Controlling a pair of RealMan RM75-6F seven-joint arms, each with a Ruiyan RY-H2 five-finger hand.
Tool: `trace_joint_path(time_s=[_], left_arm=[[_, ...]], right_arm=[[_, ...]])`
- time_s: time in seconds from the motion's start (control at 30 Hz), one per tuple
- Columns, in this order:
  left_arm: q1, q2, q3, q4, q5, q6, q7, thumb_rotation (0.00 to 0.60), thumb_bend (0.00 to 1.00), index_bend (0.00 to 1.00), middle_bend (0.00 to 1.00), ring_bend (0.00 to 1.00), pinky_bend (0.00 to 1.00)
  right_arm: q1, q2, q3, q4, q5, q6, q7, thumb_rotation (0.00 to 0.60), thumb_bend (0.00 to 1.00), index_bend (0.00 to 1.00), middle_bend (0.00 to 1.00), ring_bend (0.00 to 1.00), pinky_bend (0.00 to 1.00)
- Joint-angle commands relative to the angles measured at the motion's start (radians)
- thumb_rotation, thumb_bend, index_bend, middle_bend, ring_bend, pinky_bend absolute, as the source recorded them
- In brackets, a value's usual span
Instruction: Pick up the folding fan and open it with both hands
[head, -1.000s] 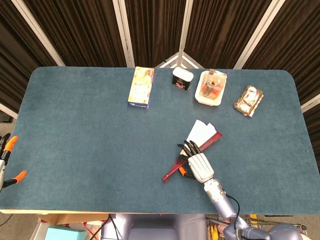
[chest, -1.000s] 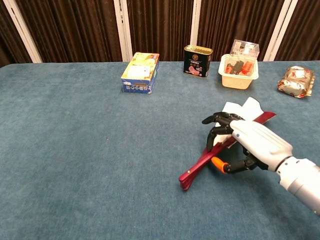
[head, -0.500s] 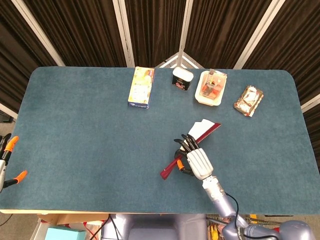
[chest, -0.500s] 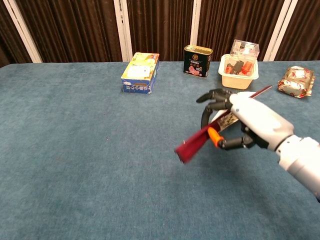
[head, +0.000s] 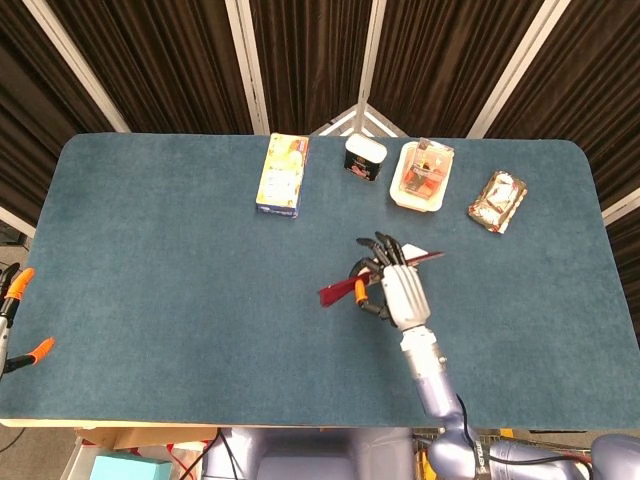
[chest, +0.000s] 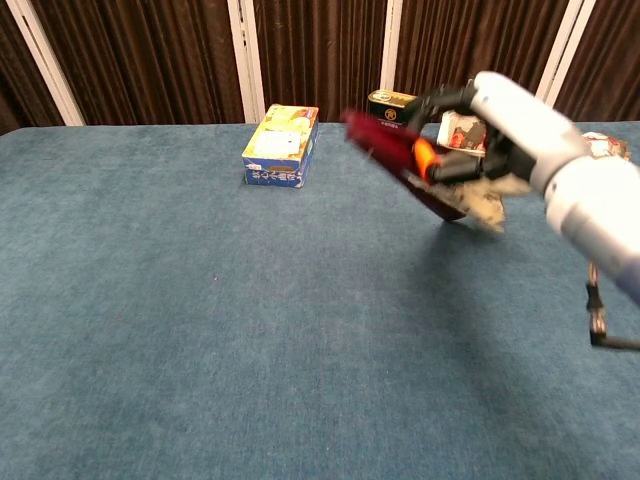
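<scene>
Fan (head: 345, 288) sits gripped in my right hand (head: 398, 290) above the desk (head: 160, 260), long axis pointing leftward toward my left hand, which I can see.

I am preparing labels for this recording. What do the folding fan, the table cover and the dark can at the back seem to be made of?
Folding fan, held by the right hand: dark red glossy outer ribs, probably lacquered wood or plastic, with a white leaf, paper or cloth.
Table cover: blue-green matte fabric, like felt or short carpet, by its fuzzy texture.
Can: likely printed metal, by its rounded rectangular shape and pale top.
</scene>
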Motion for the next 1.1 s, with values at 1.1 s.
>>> trace_joint_path(time_s=[1.1], left_arm=[[-0.224, -0.015, -0.175, -0.176, -0.133, -0.165, 0.181, 0.6, 0.01, 0.04, 0.0, 0.0, 0.0]], right_arm=[[0.222, -0.036, 0.319, -0.31, 0.434, 0.187, -0.383, 0.6, 0.78, 0.71, 0.23, 0.02, 0.0]])
